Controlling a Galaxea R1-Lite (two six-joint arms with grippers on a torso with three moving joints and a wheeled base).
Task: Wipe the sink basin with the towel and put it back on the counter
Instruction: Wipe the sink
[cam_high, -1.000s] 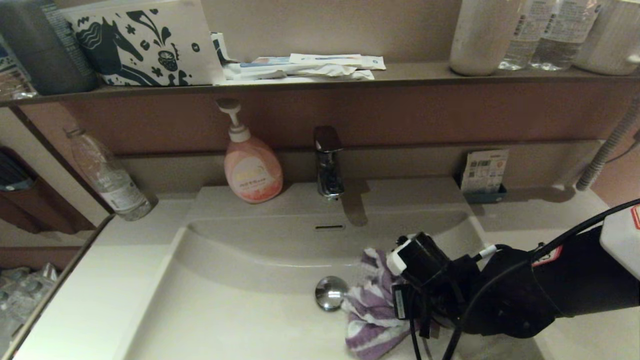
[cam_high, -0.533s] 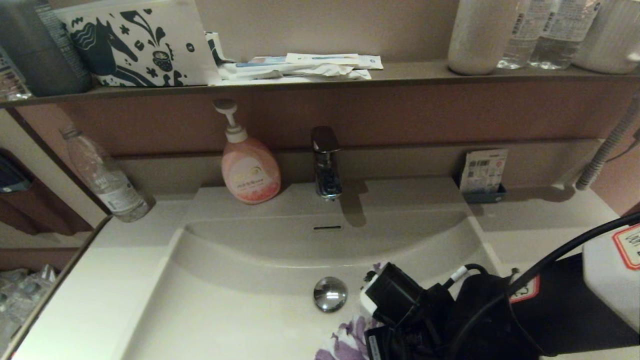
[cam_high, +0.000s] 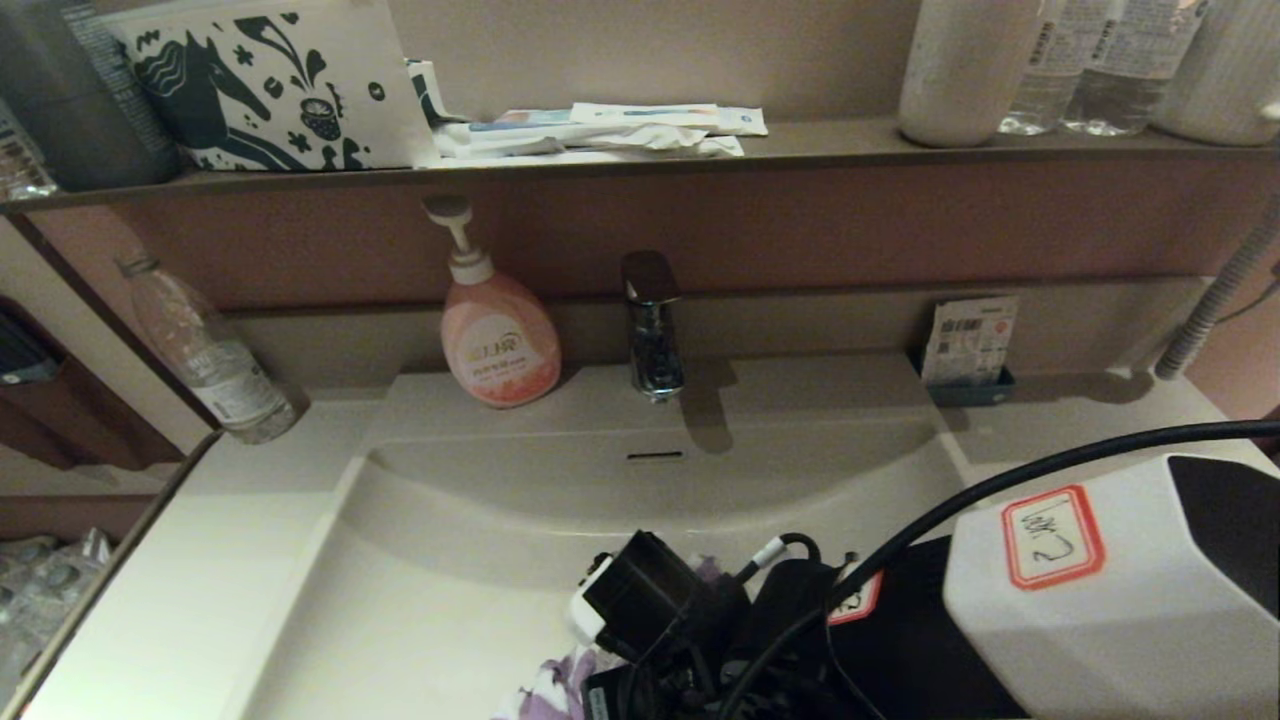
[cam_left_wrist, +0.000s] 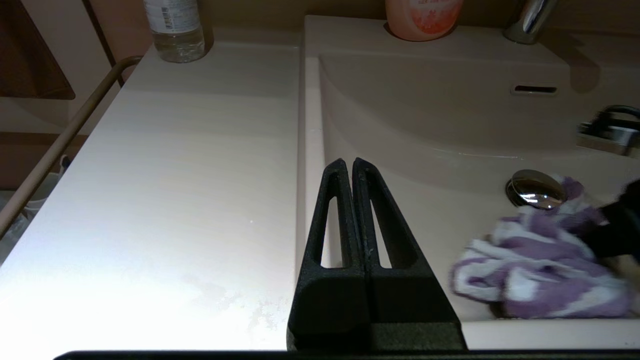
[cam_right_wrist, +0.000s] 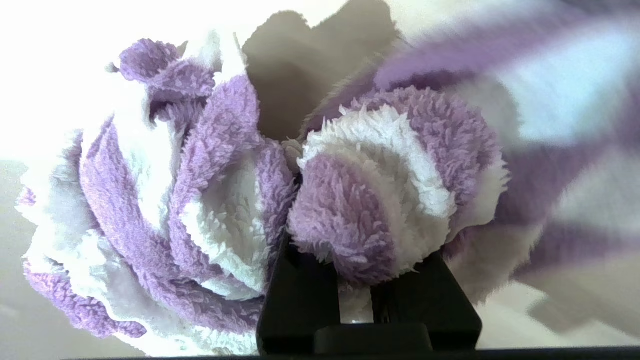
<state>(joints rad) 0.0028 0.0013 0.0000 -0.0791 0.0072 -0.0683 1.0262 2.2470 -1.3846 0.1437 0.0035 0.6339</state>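
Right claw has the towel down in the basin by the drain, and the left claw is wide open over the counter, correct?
Not quite. The left claw is shut, its fingers pressed together, as the left wrist view shows. The rest stands: it sits above the counter, and the right claw grips the towel in the sink basin beside the drain plug.

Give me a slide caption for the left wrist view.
Left hand shut and idle over the counter edge while the striped towel lies bunched beside the chrome drain plug in the sink basin.
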